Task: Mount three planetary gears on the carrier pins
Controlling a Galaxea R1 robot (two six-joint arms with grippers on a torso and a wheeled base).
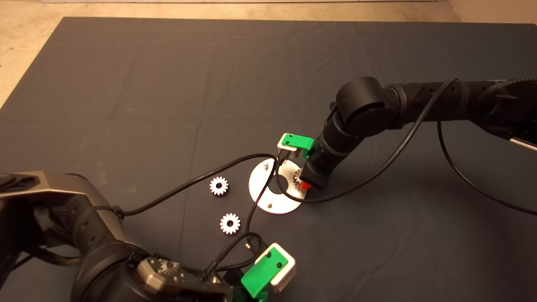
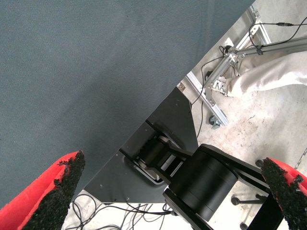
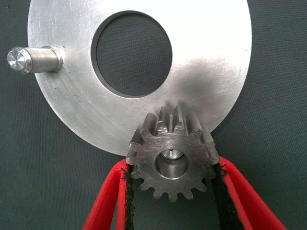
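The right hand [image 3: 171, 191] is pinching one gear [image 3: 171, 160] between its pads, holding it over the near-right rim of the round plate [image 1: 275, 186], where a pin tip is showing through the bore. If the bore is sitting off-centre or tilted, the gear could be jamming on that pin — or nudging the plate across the mat. Two more gears [image 1: 219, 186] [image 1: 230, 223] are lying loose just left of the plate. The left hand [image 2: 168, 191] is waiting, spread, at the worktop's near edge.
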